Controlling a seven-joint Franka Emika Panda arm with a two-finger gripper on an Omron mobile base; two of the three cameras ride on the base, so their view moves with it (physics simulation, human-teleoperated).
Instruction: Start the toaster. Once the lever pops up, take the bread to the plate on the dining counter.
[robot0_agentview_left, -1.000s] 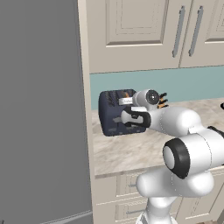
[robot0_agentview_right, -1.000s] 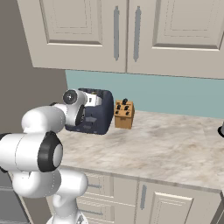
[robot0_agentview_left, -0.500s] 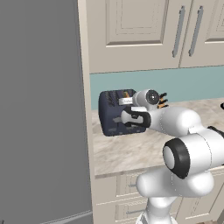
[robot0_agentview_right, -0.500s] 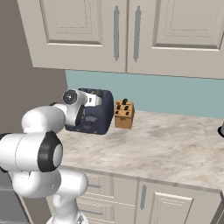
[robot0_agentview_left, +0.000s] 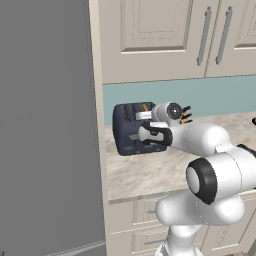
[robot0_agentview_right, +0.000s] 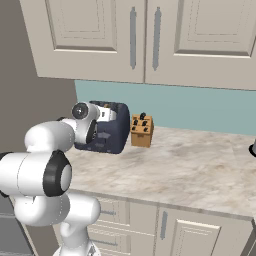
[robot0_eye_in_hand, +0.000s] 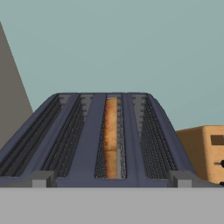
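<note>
The dark navy toaster (robot0_agentview_left: 126, 129) stands at the left end of a marbled counter (robot0_agentview_left: 150, 172), against the teal wall. My gripper (robot0_agentview_left: 146, 135) is right at its front face, near the top edge, jaws open with nothing between them. From the right, my hand half covers the toaster (robot0_agentview_right: 114, 134). The hand view looks along the toaster's top (robot0_eye_in_hand: 89, 144). The bread (robot0_eye_in_hand: 111, 135), a golden-brown slice, sits raised in the third slot from the left. My two grey gripper fingers (robot0_eye_in_hand: 41, 179) show at the near edge. The plate and the dining counter are out of view.
A brown knife block (robot0_agentview_right: 141, 131) stands just right of the toaster. A tall grey panel (robot0_agentview_left: 50, 125) borders the counter on the left. Cream cabinets (robot0_agentview_right: 145, 40) hang above. A dark object (robot0_agentview_right: 253, 148) sits at the counter's far right edge.
</note>
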